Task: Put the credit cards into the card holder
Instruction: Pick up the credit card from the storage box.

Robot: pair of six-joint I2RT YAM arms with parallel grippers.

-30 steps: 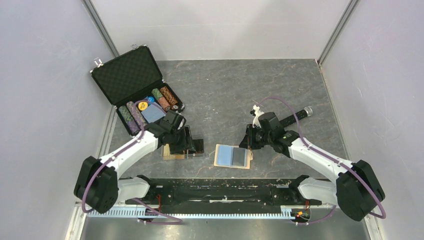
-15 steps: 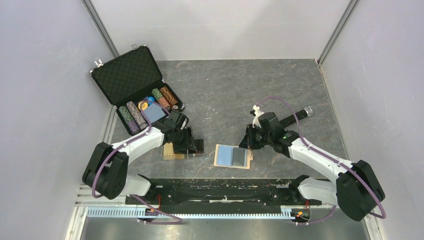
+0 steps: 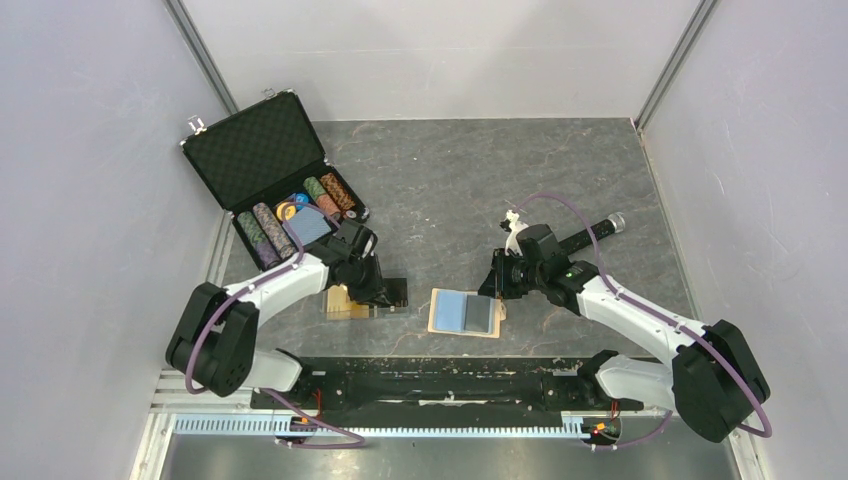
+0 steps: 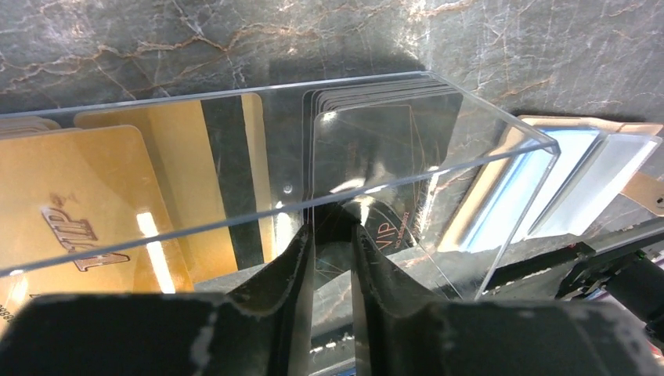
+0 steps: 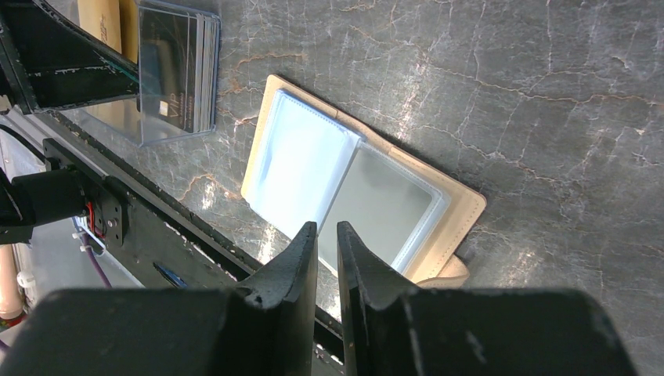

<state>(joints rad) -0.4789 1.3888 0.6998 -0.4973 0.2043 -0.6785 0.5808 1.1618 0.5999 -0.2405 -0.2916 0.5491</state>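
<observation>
Nearest, by the table's (image 3: 450,180) 6 o'clock edge, the holder (image 3: 455,312) lies open and flat, tan cover down, pale blue pockets up; its snap tab (image 5: 452,272) sticks out from the side facing the right arm. The right gripper (image 3: 497,287) hangs at the holder's 2 o'clock corner, its jaws drawn nearly together with only a thin slit between them and nothing in that slit; whether the tips touch the holder cannot be told. At the holder's 9 o'clock, just beside it and apart from it, stands the clear box (image 4: 235,196) with the cards inside: the gold cards (image 4: 94,196) lie in the half away from the holder, one showing "VIP" lettering and one a dark stripe, and the black cards (image 4: 391,125) are stacked in the half nearer the holder. The left gripper (image 3: 378,292) is down at the box, over the black stack; its jaws stand narrow, with the box's clear wall and a dark card showing in the gap, and whether they pinch a card cannot be told. Far off at 10 o'clock an open black case (image 3: 265,165) leans its foam-lined lid against the wall, with rows of chips (image 3: 330,195) and a blue-backed deck (image 3: 308,228) in its tray
</observation>
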